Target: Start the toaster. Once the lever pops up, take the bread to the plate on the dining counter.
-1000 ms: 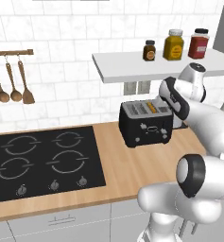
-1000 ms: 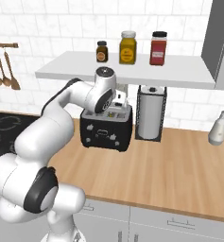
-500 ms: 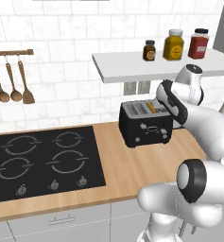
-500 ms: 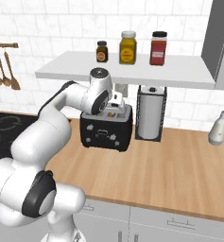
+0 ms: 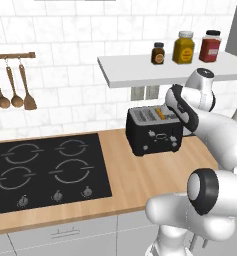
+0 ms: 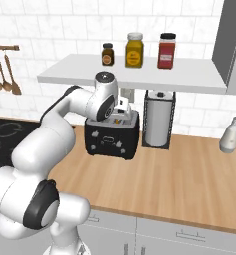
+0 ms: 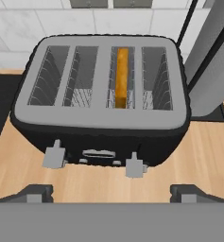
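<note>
- Toaster [image 5: 155, 131] stands on the wooden worktop beside the stovetop [image 5: 45, 170], under the shelf [image 5: 165, 70]; the arm hides its right end.
- Right base view: gripper [image 6: 120, 106] hovers over the toaster top; paper towel roll [image 6: 159, 118] just beside.
- Hand view: fingertips spread wide, holding nothing. Bread [image 7: 121, 77] sits low in a slot. Judged step: lever pressed or waiting; next, grasping the slice. Lever height is hard to read.

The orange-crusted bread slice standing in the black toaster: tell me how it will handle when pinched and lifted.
The orange-crusted bread slice is thin, so probably light. Standing on edge in the black toaster slot, it offers only its crust; pinched hard, it may crumble or flex.
</note>
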Robot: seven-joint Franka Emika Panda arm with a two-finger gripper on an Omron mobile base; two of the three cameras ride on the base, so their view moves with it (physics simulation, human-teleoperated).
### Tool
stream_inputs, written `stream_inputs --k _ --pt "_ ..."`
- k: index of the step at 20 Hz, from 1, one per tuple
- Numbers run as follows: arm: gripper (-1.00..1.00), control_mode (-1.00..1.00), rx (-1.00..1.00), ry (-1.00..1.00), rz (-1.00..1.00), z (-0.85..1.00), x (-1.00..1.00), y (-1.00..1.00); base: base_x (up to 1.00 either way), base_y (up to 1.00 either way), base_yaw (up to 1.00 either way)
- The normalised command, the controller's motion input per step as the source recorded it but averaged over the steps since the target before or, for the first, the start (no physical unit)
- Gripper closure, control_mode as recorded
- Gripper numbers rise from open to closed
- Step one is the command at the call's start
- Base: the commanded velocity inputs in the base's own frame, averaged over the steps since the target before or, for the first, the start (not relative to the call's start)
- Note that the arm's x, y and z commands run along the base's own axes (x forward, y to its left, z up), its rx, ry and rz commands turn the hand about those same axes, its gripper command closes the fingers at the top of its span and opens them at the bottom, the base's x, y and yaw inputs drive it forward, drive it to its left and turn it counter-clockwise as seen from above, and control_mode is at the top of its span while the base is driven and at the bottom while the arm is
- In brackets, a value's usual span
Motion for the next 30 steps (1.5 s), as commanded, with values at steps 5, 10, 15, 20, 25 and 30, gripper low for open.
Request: stream_inputs --k 5,10,15,20,25,30 --pt "-1.00 -1.00 0.00 0.00 0.00 0.00 0.00 0.00 0.00 0.00 0.00" --pt "-1.00 -1.00 0.00 0.00 0.00 0.00 0.00 0.00 0.00 0.00 0.00" --pt "-1.00 -1.00 0.00 0.00 0.00 0.00 0.00 0.00 0.00 0.00 0.00" --pt "-1.00 -1.00 0.00 0.00 0.00 0.00 0.00 0.00 0.00 0.00 0.00" --pt "-1.00 -1.00 0.00 0.00 0.00 0.00 0.00 0.00 0.00 0.00 0.00" --pt "-1.00 -1.00 0.00 0.00 0.00 0.00 0.00 0.00 0.00 0.00 0.00"
